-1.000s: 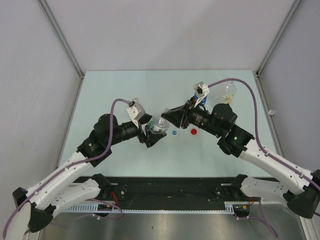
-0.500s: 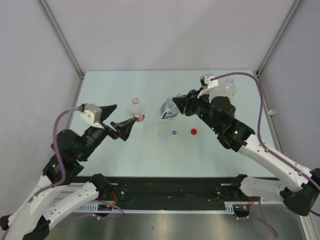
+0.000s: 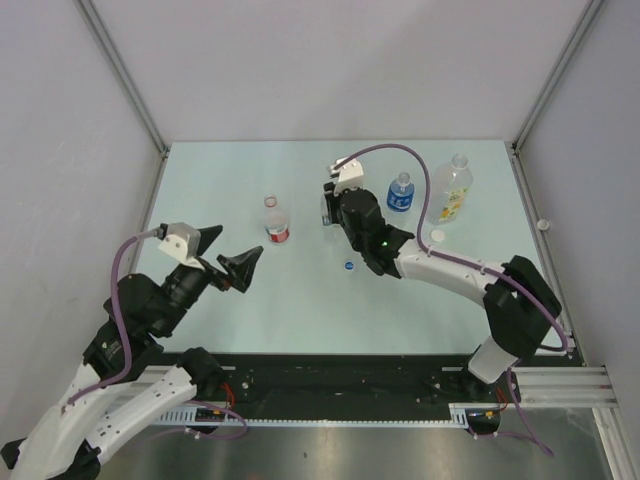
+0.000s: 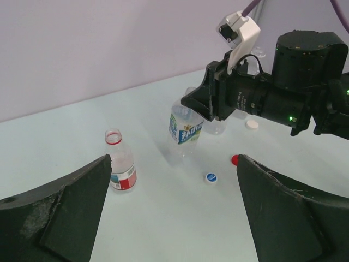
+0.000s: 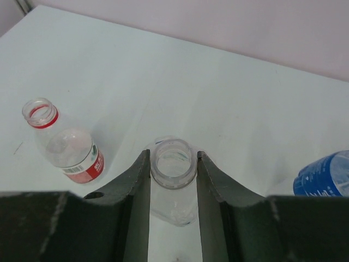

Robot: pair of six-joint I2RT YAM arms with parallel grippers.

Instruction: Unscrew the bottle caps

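The white-and-blue-labelled bottle [image 4: 187, 128], uncapped, sits near the bench's middle, its neck clamped in the right pincer [image 5: 173, 164]. The label's lettering is too small to read. A blue cap [image 3: 349, 265] and a red cap [image 4: 234, 160] lie nearer the near edge. A white cap [image 3: 438, 236] lies beside the yellowish-labelled bottle [image 3: 452, 190] by the far right corner. The left pincer [image 3: 228, 252] hangs wide open. The bench [image 3: 230, 170] is pale mint, with grey walls around it.

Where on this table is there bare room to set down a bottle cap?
Bare table lies far-left, behind the red-labelled bottle, and along the near edge in front of the blue cap. Crowded on the right: right hand gripping the white-labelled bottle, blue-labelled bottle, big bottle, white cap.
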